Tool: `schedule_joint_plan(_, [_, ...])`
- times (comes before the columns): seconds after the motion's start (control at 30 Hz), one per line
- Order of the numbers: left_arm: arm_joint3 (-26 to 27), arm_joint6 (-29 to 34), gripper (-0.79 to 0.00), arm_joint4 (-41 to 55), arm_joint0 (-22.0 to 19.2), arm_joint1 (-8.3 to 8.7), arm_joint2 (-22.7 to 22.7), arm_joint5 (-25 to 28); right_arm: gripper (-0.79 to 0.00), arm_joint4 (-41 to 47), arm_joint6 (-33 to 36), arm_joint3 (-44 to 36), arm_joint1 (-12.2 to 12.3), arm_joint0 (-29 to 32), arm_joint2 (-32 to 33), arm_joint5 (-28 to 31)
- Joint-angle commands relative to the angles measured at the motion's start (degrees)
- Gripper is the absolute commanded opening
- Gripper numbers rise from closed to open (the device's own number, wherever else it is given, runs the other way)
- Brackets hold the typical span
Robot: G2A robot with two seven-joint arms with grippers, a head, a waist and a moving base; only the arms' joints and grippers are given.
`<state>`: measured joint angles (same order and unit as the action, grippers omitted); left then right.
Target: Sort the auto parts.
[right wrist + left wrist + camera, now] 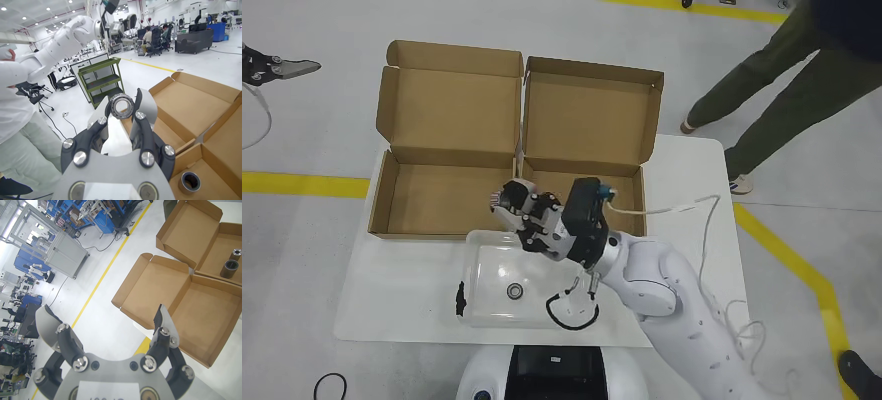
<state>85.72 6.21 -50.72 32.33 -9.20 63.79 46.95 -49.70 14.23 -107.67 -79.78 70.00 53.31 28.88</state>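
Steel bearing ring (pixel 122 108) sits clamped in my right claw (pixel 122 107), which I see above the seam between two cardboard boxes (pixel 189 106); a dark sleeve (pixel 190 182) stands in one box close by that claw. My left claw (pixel 103 315) hangs spread apart, well away from the right one.

A: Where could a hand have come down?
B: Into the left brown cardboard box (pixel 432 200); its floor lay free, with only its raised lid (pixel 452 100) walling the far side.
A: And the right brown cardboard box (pixel 627 188)?
B: Tighter. Two dark metal cylinders (pixel 230 269) stood upright, close together, near the wall shared with the left box. Above that wall and the far rim of the clear plastic tray (pixel 477 270) hung the right gripper (pixel 122 107), fingers (pixel 145 102) clamped on a steel roller bearing (pixel 122 113), barring the way.
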Motion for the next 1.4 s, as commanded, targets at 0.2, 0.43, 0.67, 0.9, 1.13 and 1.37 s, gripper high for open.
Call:
schedule_joint_plan(0.2, [0.00, 0.00, 0.000, 0.00, 0.00, 0.00, 0.00, 0.00, -0.785, -5.23, 1.13, 6.94, -0.27, -1.47, -3.04, -1.21])
schedule_joint_plan(0.43, [0.00, 0.00, 0.000, 0.00, 0.00, 0.00, 0.00, 0.00, -0.785, -6.63, 2.60, 13.79, -1.54, -6.11, -7.19, -3.76])
schedule_joint_plan(0.67, [0.00, 0.00, 0.000, 0.00, 0.00, 0.00, 0.00, 0.00, -0.785, -7.22, 4.10, 22.59, -3.97, -12.69, -12.50, -8.22])
schedule_joint_plan(0.9, [0.00, 0.00, 0.000, 0.00, 0.00, 0.00, 0.00, 0.00, -0.785, -6.04, 3.35, 30.66, -7.12, -18.94, -17.02, -11.94])
schedule_joint_plan(1.13, [0.00, 0.00, 0.000, 0.00, 0.00, 0.00, 0.00, 0.00, -0.785, -5.47, 4.24, 38.15, -10.59, -24.39, -21.19, -14.79])
schedule_joint_plan(1.37, [0.00, 0.00, 0.000, 0.00, 0.00, 0.00, 0.00, 0.00, -0.785, -4.38, 5.68, 44.83, -13.92, -27.98, -24.04, -17.52])
